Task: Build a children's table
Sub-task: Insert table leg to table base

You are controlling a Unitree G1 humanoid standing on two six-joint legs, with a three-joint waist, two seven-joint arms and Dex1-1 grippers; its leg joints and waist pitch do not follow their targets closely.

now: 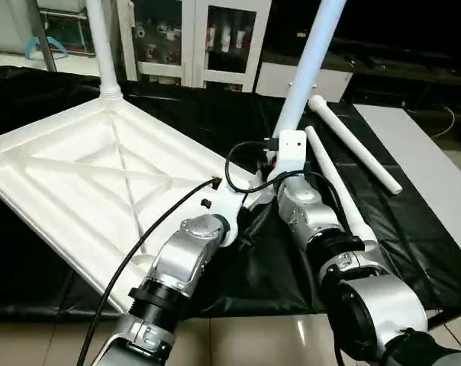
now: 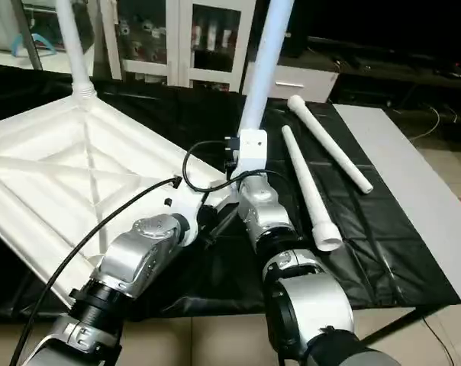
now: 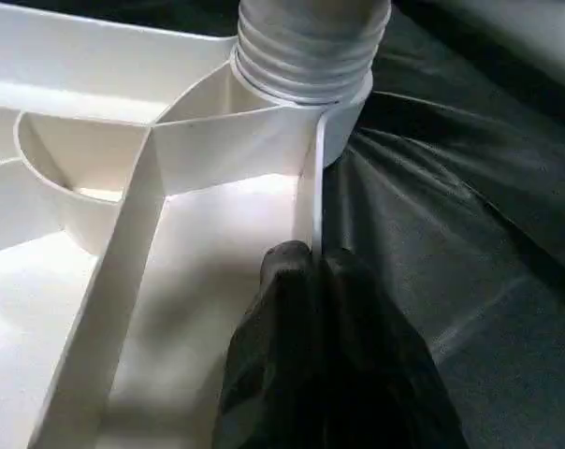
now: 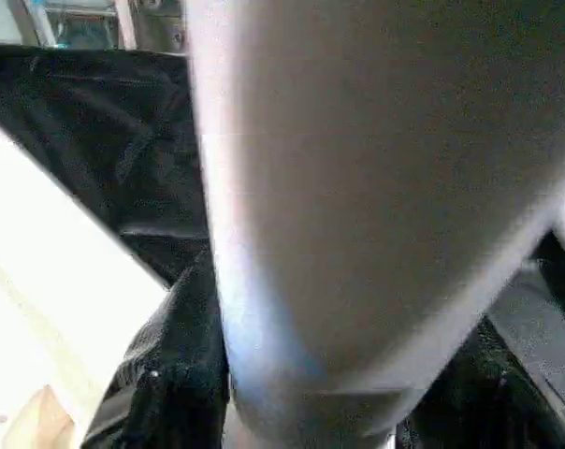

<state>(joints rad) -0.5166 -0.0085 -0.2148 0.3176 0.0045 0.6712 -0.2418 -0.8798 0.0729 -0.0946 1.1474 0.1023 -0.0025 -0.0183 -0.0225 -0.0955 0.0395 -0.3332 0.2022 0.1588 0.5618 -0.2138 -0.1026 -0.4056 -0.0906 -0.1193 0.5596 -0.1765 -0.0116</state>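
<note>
The left gripper (image 3: 311, 271) pinches the thin rim of the ribbed white plastic table top (image 1: 78, 183), beside a corner socket. The right gripper (image 4: 301, 374) seems clamped round a smooth tapered leg (image 1: 311, 65) standing in that socket, leaning slightly. Another leg (image 1: 101, 46) stands upright at the far corner. Two more legs (image 2: 311, 187) lie lengthwise on the black cloth (image 2: 383, 229).

Glossy white plastic table top (image 1: 85, 175), crinkled black cloth (image 1: 414, 221)
</note>
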